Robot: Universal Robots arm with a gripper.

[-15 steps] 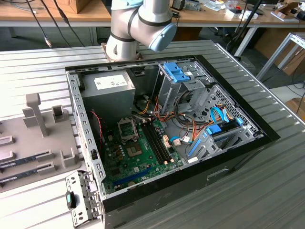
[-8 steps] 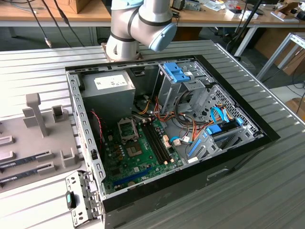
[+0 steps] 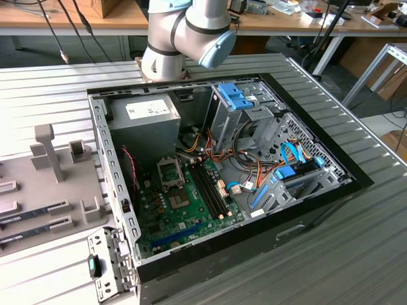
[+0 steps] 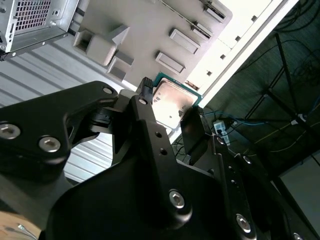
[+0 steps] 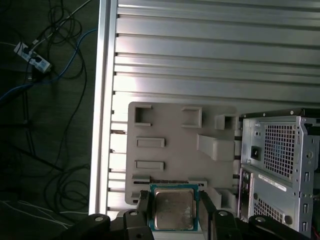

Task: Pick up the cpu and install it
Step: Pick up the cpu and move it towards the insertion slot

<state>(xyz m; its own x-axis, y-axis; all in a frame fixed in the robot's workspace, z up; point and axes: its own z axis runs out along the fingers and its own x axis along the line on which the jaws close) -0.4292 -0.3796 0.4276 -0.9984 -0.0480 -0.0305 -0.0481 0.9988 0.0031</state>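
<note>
End effector (image 5: 174, 214) is pinching the cpu (image 5: 173, 207) in the first wrist view. You've got one black finger (image 5: 144, 214) on each of two opposite edges, silver lid facing the camera, green rim showing round it. The chip sits in front of one edge of the grey fixture plate (image 5: 170, 125), which lies on the slatted metal bench (image 5: 210, 45); can't tell if chip and plate touch. The computer case (image 5: 280, 160) stands just beside the plate, with dark floor (image 5: 45, 165) past the bench edge. In the second wrist view you see the same grip from the side: chip clamped between the fingertips, plate pockets behind it. In the exterior view the arm (image 3: 184, 35) stands at the far end of the open case. The motherboard (image 3: 184, 210) lies flat inside, with a square socket (image 3: 170, 171) on it near the grey power-supply box (image 3: 143, 121). The plate is on the exterior view's left of the case.
</note>
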